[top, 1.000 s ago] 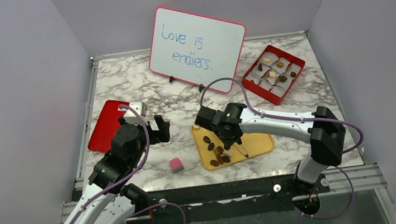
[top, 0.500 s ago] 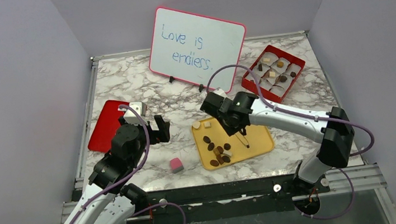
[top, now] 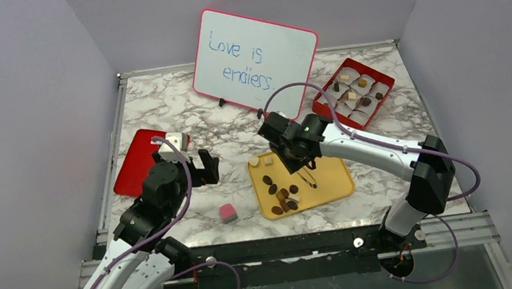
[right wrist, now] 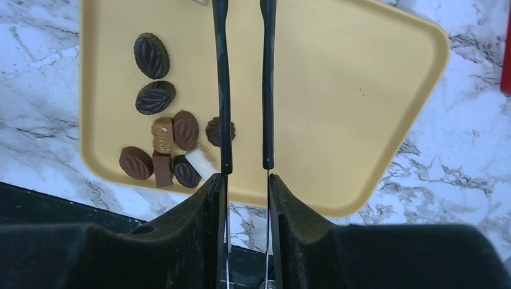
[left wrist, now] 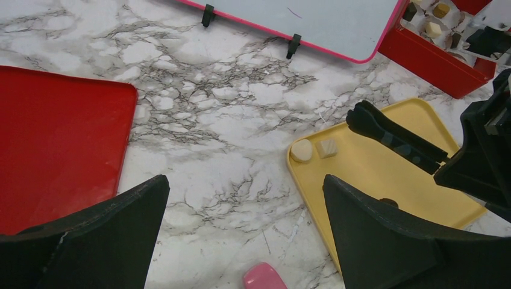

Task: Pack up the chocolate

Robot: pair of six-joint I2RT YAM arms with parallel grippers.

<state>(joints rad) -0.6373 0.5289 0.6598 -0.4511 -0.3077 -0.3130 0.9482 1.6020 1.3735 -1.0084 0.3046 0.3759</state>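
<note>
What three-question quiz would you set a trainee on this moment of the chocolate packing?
1. True or false: the pink cube lies on the yellow tray.
2. Which arm's gripper hangs over the tray? A) left B) right C) both
3. How many pale chocolates sit apart from the brown pile, in the tray's far corner on the left?

Key
1. False: it lies on the table beside the tray.
2. B: the right gripper. The left gripper stands wide open over the table.
3. Two.
</note>
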